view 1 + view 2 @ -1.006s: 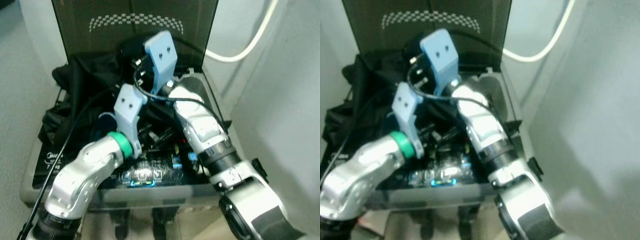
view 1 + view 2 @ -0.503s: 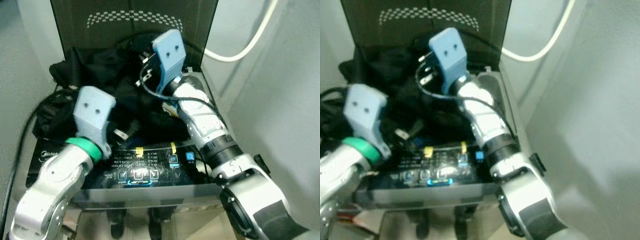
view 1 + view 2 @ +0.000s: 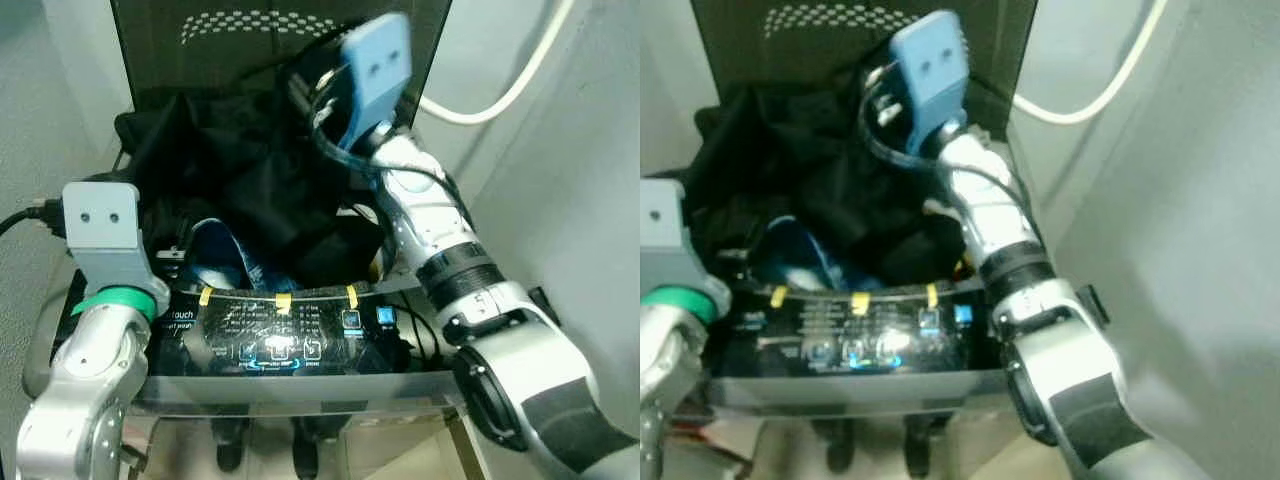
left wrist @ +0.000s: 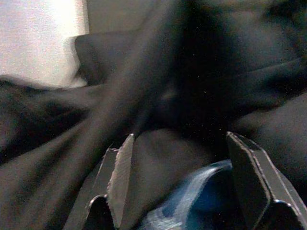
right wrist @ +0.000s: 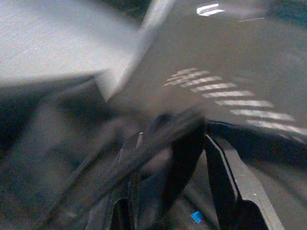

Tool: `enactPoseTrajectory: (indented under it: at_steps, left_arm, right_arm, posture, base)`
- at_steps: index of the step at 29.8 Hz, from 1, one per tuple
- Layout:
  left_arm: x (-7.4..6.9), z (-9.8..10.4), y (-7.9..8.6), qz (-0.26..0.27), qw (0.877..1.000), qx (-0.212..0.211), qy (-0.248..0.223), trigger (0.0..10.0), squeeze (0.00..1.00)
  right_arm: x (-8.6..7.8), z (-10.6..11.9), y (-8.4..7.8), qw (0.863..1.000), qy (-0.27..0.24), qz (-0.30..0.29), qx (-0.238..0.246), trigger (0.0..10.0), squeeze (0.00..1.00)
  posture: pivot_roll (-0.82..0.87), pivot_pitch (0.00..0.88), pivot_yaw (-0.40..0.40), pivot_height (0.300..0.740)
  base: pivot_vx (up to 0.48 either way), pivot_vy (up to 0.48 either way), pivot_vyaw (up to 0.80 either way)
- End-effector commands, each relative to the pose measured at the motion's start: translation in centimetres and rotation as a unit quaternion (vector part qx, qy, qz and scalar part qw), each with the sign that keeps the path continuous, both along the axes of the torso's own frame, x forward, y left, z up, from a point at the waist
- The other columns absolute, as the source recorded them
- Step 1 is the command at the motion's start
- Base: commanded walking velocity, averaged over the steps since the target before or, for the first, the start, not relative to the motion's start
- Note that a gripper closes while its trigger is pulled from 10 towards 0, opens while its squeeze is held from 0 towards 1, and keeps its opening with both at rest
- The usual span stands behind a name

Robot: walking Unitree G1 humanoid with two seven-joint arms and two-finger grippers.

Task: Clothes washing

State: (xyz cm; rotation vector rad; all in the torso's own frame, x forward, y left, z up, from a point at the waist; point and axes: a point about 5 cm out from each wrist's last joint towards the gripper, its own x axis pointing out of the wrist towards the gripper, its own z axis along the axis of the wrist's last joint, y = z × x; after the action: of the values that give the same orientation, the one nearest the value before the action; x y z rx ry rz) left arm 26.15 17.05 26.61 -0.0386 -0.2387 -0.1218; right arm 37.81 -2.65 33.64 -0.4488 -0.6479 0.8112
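A heap of black clothes [image 3: 250, 170] fills the open top of the washing machine [image 3: 300, 385] and spills over its left rim. A blue denim piece [image 3: 225, 255] lies at the front of the heap, just behind the control panel. My right gripper [image 5: 172, 187] is raised at the back of the tub, close to the upright lid [image 3: 150, 40]. A taut strip of black garment [image 5: 184, 139] runs between its fingers. My left gripper [image 4: 184, 187] is open at the machine's left side. It points at black cloth and the blue piece [image 4: 201, 201] and holds nothing.
The lit control panel [image 3: 280, 340] with yellow tape marks runs along the machine's front edge. A white hose [image 3: 500, 95] hangs on the wall behind. A pale wall [image 3: 580, 180] stands close on the right, and a grey wall stands to the left.
The left arm drew back to the machine's left side; the right one stayed near the lid. The blue denim has come into sight.
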Motion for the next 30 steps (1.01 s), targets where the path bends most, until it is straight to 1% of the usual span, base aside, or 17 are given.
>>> enactPoseTrajectory:
  at_steps: [1, 2, 3, 5, 8, 10, 11, 12, 13, 16, 20, 23, 24, 25, 26, 27, 30]
  left_arm:
    - [-0.9, 0.9, -0.8, -0.067, 0.998, -0.001, -0.018, 10.0, 0.0]
    - [-1.3, 1.4, -1.3, -0.115, 0.993, -0.001, -0.026, 10.0, 0.0]
    - [-1.3, 1.4, -1.3, -0.115, 0.993, -0.001, -0.026, 10.0, 0.0]
    - [-2.2, 2.8, -0.8, -0.17, 0.983, 0.021, -0.058, 10.0, 0.0]
    - [-2.5, 3.7, 0.5, -0.147, 0.985, 0.037, -0.076, 10.0, 0.0]
    - [-2.2, 4.5, 2.5, -0.049, 0.992, 0.068, -0.094, 10.0, 0.0]
    - [-2.2, 4.5, 2.5, -0.049, 0.992, 0.068, -0.094, 10.0, 0.0]
    - [-2.0, 5.0, 3.5, -0.001, 0.991, 0.08, -0.105, 10.0, 0.0]
    - [-1.6, 6.0, 5.6, 0.094, 0.984, 0.092, -0.121, 10.0, 0.0]
    - [-1.4, 6.6, 6.6, 0.14, 0.977, 0.098, -0.132, 10.0, 0.0]
    - [-1.4, 6.8, 7.0, 0.147, 0.976, 0.088, -0.132, 10.0, 0.0]
    - [-1.3, 5.9, 5.9, 0.115, 0.98, 0.113, -0.118, 10.0, 0.0]
    - [-1.3, 5.9, 5.9, 0.115, 0.98, 0.113, -0.118, 10.0, 0.0]
    - [-1.1, 5.3, 4.8, 0.091, 0.981, 0.127, -0.112, 10.0, 0.0]
    - [-1.1, 5.3, 4.8, 0.091, 0.981, 0.127, -0.112, 10.0, 0.0]
    - [-0.8, 4.7, 3.2, 0.05, 0.984, 0.137, -0.107, 10.0, 0.0]
    - [-0.2, 4.1, -0.2, -0.067, 0.986, 0.123, -0.095, 10.0, 0.0]
  right_arm:
    - [-0.1, -1.0, -0.2, 0.998, -0.01, 0.014, -0.061, 10.0, 0.0]
    - [-0.1, -1.3, -0.4, 0.996, -0.015, 0.013, -0.089, 10.0, 0.0]
    - [-0.1, -1.3, -0.4, 0.996, -0.015, 0.013, -0.089, 10.0, 0.0]
    - [0.5, -1.0, -1.6, 0.99, -0.044, -0.024, -0.134, 10.0, 0.0]
    - [1.0, 0.2, -3.0, 0.991, -0.057, -0.061, -0.103, 10.0, 0.0]
    - [1.3, 1.8, -4.7, 0.995, -0.047, -0.086, -0.028, 10.0, 0.0]
    - [1.3, 1.8, -4.7, 0.995, -0.047, -0.086, -0.028, 10.0, 0.0]
    - [1.4, 2.2, -5.5, 0.996, -0.035, -0.085, -0.001, 10.0, 0.0]
    - [1.5, 2.8, -7.1, 0.995, -0.033, -0.093, 0.023, 10.0, 0.0]
    - [1.4, 3.4, -8.6, 0.994, -0.032, -0.093, 0.052, 10.0, 0.0]
    - [1.2, 4.2, -10.3, 0.991, -0.036, -0.094, 0.083, 10.0, 0.0]
    - [0.7, 5.0, -12.6, 0.981, -0.03, -0.082, 0.172, 10.0, 0.0]
    - [0.7, 5.0, -12.6, 0.981, -0.03, -0.082, 0.172, 10.0, 0.0]
    - [0.4, 5.3, -13.6, 0.969, -0.017, -0.064, 0.237, 10.0, 0.0]
    - [0.4, 5.3, -13.6, 0.969, -0.017, -0.064, 0.237, 10.0, 0.0]
    - [-0.2, 5.6, -14.6, 0.952, -0.007, -0.031, 0.304, 10.0, 0.0]
    - [-2.1, 6.0, -16.0, 0.912, 0.003, 0.043, 0.409, 10.0, 0.0]
  posture:
    - [0.14, 0.14, -0.046, 0.74]
    - [0.13, 0.139, -0.042, 0.74]
    - [0.13, 0.139, -0.042, 0.74]
    - [0.13, 0.138, -0.037, 0.74]
    - [0.13, 0.139, -0.038, 0.74]
    - [0.14, 0.142, -0.041, 0.74]
    - [0.14, 0.142, -0.041, 0.74]
    - [0.16, 0.144, -0.043, 0.74]
    - [0.17, 0.146, -0.045, 0.74]
    - [0.17, 0.152, -0.044, 0.74]
    - [0.17, 0.155, -0.038, 0.74]
    - [0.16, 0.162, -0.027, 0.74]
    - [0.16, 0.162, -0.027, 0.74]
    - [0.17, 0.164, -0.024, 0.74]
    - [0.17, 0.164, -0.024, 0.74]
    - [0.17, 0.165, -0.019, 0.74]
    - [0.17, 0.167, -0.012, 0.74]
  base:
    - [0.0, 0.0, 0.0]
    - [0.0, 0.0, 0.0]
    - [0.0, 0.0, 0.0]
    - [0.0, 0.0, 0.0]
    - [0.0, 0.0, 0.0]
    - [0.0, 0.0, 0.0]
    - [0.0, 0.0, 0.0]
    - [0.0, 0.0, 0.0]
    - [0.0, 0.0, 0.0]
    - [0.0, 0.0, 0.0]
    - [0.0, 0.0, 0.0]
    - [0.0, 0.0, 0.0]
    - [0.0, 0.0, 0.0]
    - [0.0, 0.0, 0.0]
    - [0.0, 0.0, 0.0]
    - [0.0, 0.0, 0.0]
    - [0.0, 0.0, 0.0]
